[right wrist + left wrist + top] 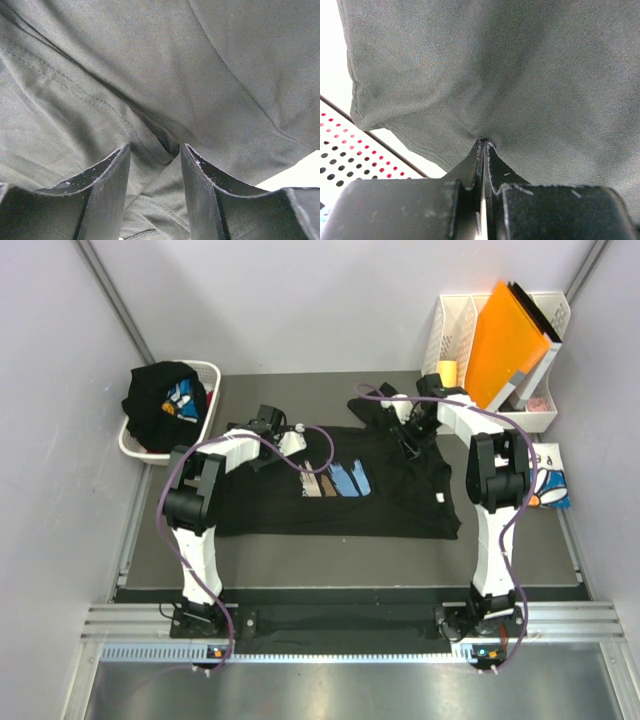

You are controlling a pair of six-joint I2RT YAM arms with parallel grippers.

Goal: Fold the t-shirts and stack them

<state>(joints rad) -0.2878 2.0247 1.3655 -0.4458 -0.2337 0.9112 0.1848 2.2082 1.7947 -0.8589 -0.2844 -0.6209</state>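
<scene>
On the table, just beyond the arm bases, the black t-shirt lies spread flat across the middle, with its brush-stroke print facing up. At the shirt's far edge, toward the table's far-left side, the left jaws are pinched fully together on a tuck of its cloth. Toward the far right, the right jaws stand partly apart. They straddle a raised ridge of the same shirt beside a stitched seam and are not yet clamped on it. The white tee lies folded at the table's right edge, and a second black tee sits in the basket at the far-left corner. The step in hand looks like taking hold of the far edge for a first fold. Next, the right jaws probably need to close on that ridge. Both arms should then carry the edge evenly toward the near side.
</scene>
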